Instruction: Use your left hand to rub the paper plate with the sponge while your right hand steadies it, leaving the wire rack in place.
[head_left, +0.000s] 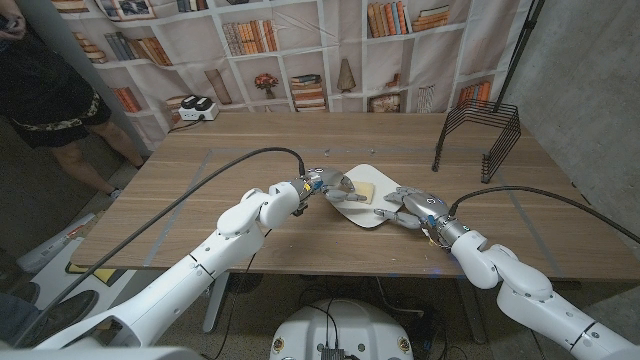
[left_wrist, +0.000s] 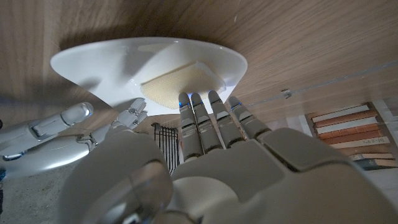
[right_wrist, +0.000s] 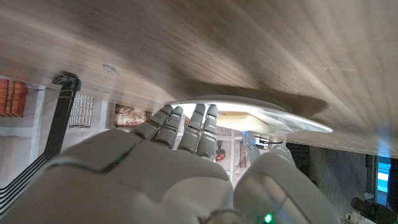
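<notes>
Paper plate (head_left: 372, 206) mid-table between both hands, wire rack (head_left: 478, 138) well apart.

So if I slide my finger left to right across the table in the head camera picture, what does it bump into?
left hand → sponge on the paper plate → right hand → wire rack

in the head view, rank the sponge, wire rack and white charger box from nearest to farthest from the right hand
Measured from the right hand:
1. Sponge, on the paper plate just to the hand's left.
2. Wire rack, toward the table's far right corner.
3. White charger box, at the far left edge.
</notes>
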